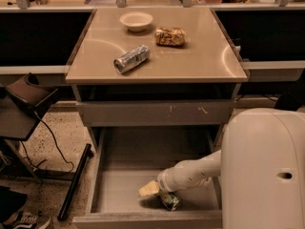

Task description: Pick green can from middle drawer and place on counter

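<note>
The middle drawer (pixel 119 190) is pulled out wide below the cabinet, its grey floor showing. The green can (pixel 169 201) lies near the drawer's front, partly hidden under my arm. My gripper (pixel 159 193) reaches down into the drawer from the right, right over the can; a pale fingertip (pixel 148 189) sticks out to the left. The tan counter (pixel 190 56) tops the cabinet above.
On the counter lie a silver-grey can (pixel 131 58) on its side, a white bowl (pixel 136 20) and a snack bag (pixel 169 36). A scratched drawer front (pixel 157 113) sits above the open drawer. A dark chair (pixel 24 109) and a black pole (pixel 74 182) stand at the left.
</note>
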